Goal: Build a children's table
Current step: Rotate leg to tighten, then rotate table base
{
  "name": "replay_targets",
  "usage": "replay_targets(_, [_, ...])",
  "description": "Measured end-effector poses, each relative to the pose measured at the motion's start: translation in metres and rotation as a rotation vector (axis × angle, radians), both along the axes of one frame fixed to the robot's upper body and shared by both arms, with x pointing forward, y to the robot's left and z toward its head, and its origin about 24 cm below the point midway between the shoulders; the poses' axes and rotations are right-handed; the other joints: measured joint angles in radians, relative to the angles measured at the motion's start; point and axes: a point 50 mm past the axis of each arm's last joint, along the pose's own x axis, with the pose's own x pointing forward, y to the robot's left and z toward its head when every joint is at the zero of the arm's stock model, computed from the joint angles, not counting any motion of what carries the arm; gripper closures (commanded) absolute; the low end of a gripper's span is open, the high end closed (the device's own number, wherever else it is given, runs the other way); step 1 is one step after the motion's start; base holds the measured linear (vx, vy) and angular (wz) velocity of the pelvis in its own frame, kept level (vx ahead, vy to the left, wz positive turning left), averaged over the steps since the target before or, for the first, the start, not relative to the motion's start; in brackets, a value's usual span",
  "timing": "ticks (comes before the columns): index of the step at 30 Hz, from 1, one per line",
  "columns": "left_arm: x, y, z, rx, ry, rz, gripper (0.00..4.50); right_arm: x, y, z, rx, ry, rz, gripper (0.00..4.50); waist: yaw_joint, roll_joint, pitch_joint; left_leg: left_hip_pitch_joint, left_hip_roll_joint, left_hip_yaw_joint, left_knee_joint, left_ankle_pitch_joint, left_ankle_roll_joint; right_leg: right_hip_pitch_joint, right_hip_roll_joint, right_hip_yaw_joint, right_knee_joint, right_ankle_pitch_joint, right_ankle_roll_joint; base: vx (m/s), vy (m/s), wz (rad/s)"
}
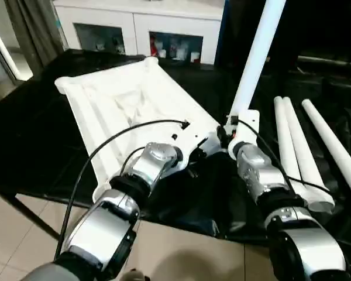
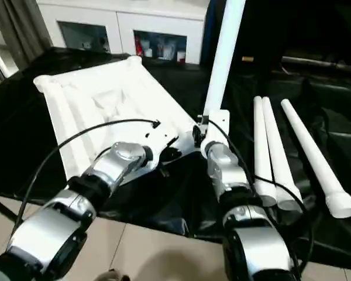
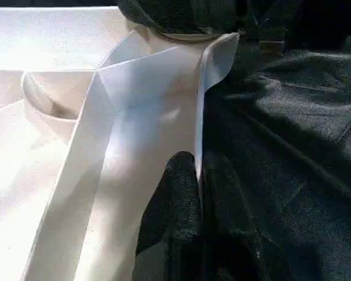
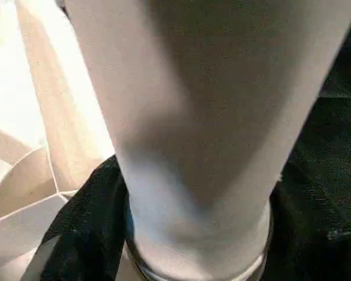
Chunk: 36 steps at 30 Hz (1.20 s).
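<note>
Right now my left gripper [image 3: 190,193] has its jaws pinched shut on the thin white edge of the tabletop [image 1: 134,99], close to its near corner, black fingers on either side of that rim. My right gripper [image 1: 237,126] sits at the same corner; its jaws are clamped around the base of the upright leg [image 1: 257,52], which rises from the corner socket. The tabletop lies upside down on the black-draped desk [image 1: 29,140], ribbed underside up, running away from me toward the far left. Beside my right arm, three more legs [image 1: 298,146] lie on the desk side by side. Beyond the desk stands a white cabinet [image 1: 134,23] with glass doors. Both silver forearms reach forward and converge on that corner, a black cable [image 1: 105,146] looping over the left one.
</note>
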Motion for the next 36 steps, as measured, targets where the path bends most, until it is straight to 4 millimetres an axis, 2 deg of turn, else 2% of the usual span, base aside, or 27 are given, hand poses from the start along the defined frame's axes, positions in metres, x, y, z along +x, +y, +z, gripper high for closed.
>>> replay_targets(2, [0.0,0.0,0.0,0.001,-0.011,-0.007,4.5,0.0,-0.001,0.0,0.011,-0.012,-0.002,1.4,0.0,0.002,0.001,0.0,0.0,0.0,0.0,0.0,0.0,0.0,0.0,0.0,0.0,0.0,0.0,0.0,0.0,0.0])
replay_targets(5, [0.001,0.001,0.0,0.0,-0.021,-0.003,4.5,-0.001,-0.002,0.0,0.01,-0.026,0.004,0.99,-0.001,0.006,0.001,0.0,0.0,0.0,0.0,0.0,0.0,0.0,0.0,0.0,0.0,0.0,0.0,0.0,0.0,0.0])
replay_targets(8, [0.006,0.011,0.001,0.003,-0.047,0.05,4.5,-0.007,0.002,-0.006,0.006,-0.027,0.053,0.95,-0.018,0.008,0.002,-0.002,0.0,0.0,0.0,0.0,0.0,-0.003,0.001,0.0,0.0,0.001,0.0,0.0,0.0,0.0])
replay_targets(10, [0.007,0.01,0.003,-0.004,-0.067,0.061,4.5,-0.007,0.0,-0.001,-0.026,-0.052,0.07,0.95,-0.02,0.01,0.004,-0.004,0.0,0.0,0.0,0.0,0.0,-0.004,0.001,0.0,0.0,0.001,0.0,0.0,0.0,0.0])
replay_targets(11, [0.009,0.011,0.005,-0.015,-0.078,0.064,4.21,-0.009,-0.002,0.001,-0.037,-0.07,0.079,0.93,-0.019,0.011,0.004,-0.007,0.0,0.0,0.0,0.001,0.002,-0.006,0.001,-0.001,-0.001,0.001,0.0,0.0,0.0,0.0])
replay_targets(13, [0.011,0.012,0.009,-0.058,-0.1,0.091,3.92,-0.011,-0.006,0.003,-0.042,-0.085,0.077,0.92,-0.019,0.011,0.004,-0.012,0.0,0.0,0.0,0.007,0.01,-0.01,0.001,-0.001,-0.001,0.001,0.0,0.0,0.0,0.0])
replay_targets(17, [0.028,0.025,0.044,-0.215,-0.25,0.191,3.58,-0.022,-0.028,-0.003,-0.081,-0.072,0.044,0.92,-0.02,0.007,0.006,-0.015,0.0,0.0,0.002,0.007,0.014,-0.011,0.0,-0.001,-0.003,0.001,0.0,0.0,0.0,0.0])
replay_targets(20, [0.035,0.031,0.066,-0.261,-0.335,0.23,3.44,-0.025,-0.029,-0.007,-0.081,-0.047,0.046,0.92,-0.024,0.007,0.006,-0.014,0.0,0.0,0.001,0.006,0.014,-0.01,0.0,-0.001,-0.003,0.001,0.0,0.0,0.0,0.0])
replay_targets(22, [0.037,0.037,0.07,-0.262,-0.354,0.249,3.23,-0.026,-0.025,-0.006,-0.078,-0.039,0.066,0.92,-0.028,0.007,0.006,-0.013,0.001,0.0,0.001,0.007,0.014,-0.01,0.001,-0.001,-0.003,0.001,0.0,0.0,0.0,0.0])
replay_targets(25, [0.041,0.058,0.071,-0.217,-0.362,0.306,3.16,-0.03,-0.021,-0.011,-0.078,-0.006,0.092,0.92,-0.03,0.007,0.006,-0.013,0.001,0.0,0.001,0.007,0.013,-0.01,0.001,-0.001,-0.003,0.001,0.0,0.0,0.0,0.0])
replay_targets(26, [0.043,0.07,0.071,-0.197,-0.374,0.356,2.96,-0.031,-0.019,-0.013,-0.075,0.008,0.115,0.92,-0.032,0.007,0.006,-0.013,0.001,0.0,0.001,0.006,0.013,-0.01,0.001,-0.001,-0.003,0.001,0.0,0.0,0.0,0.0])
replay_targets(28, [0.042,0.104,0.073,-0.14,-0.436,0.472,2.79,-0.032,-0.008,-0.015,-0.063,0.017,0.179,0.92,-0.044,0.007,0.006,-0.012,0.001,0.0,0.001,0.005,0.011,-0.01,0.001,-0.001,-0.002,0.001,0.0,0.0,0.0,0.0])
replay_targets(29, [0.041,0.127,0.075,-0.101,-0.468,0.55,2.79,-0.032,-0.005,-0.015,-0.063,0.022,0.207,0.92,-0.049,0.006,0.007,-0.013,0.002,-0.001,0.0,0.005,0.011,-0.011,0.002,-0.001,-0.002,0.001,0.0,0.0,0.0,0.0])
replay_targets(30, [0.039,0.142,0.076,-0.08,-0.486,0.602,2.75,-0.033,-0.005,-0.016,-0.064,0.024,0.214,0.92,-0.048,0.006,0.007,-0.013,0.002,-0.001,0.0,0.005,0.01,-0.011,0.002,-0.002,-0.003,0.001,0.0,0.0,0.0,0.0])
replay_targets(31, [0.036,0.157,0.076,-0.056,-0.505,0.657,2.44,-0.033,-0.005,-0.016,-0.063,0.026,0.218,0.92,-0.047,0.006,0.007,-0.013,0.002,-0.001,0.0,0.005,0.01,-0.011,0.002,-0.002,-0.003,0.001,0.0,0.0,0.0,0.0])
replay_targets(32, [0.031,0.177,0.076,-0.016,-0.53,0.729,2.44,-0.032,-0.003,-0.015,-0.063,0.026,0.231,0.92,-0.047,0.006,0.007,-0.014,0.002,-0.001,0.0,0.004,0.009,-0.011,0.002,-0.002,-0.003,0.001,0.0,0.0,0.0,0.0])
replay_targets(36, [0.011,0.226,0.071,0.091,-0.577,0.912,2.34,-0.031,-0.001,-0.014,-0.073,0.028,0.248,0.92,-0.041,0.002,0.007,-0.014,0.002,0.0,0.0,0.004,0.008,-0.01,0.001,-0.002,-0.004,0.001,0.0,0.0,0.0,0.0])
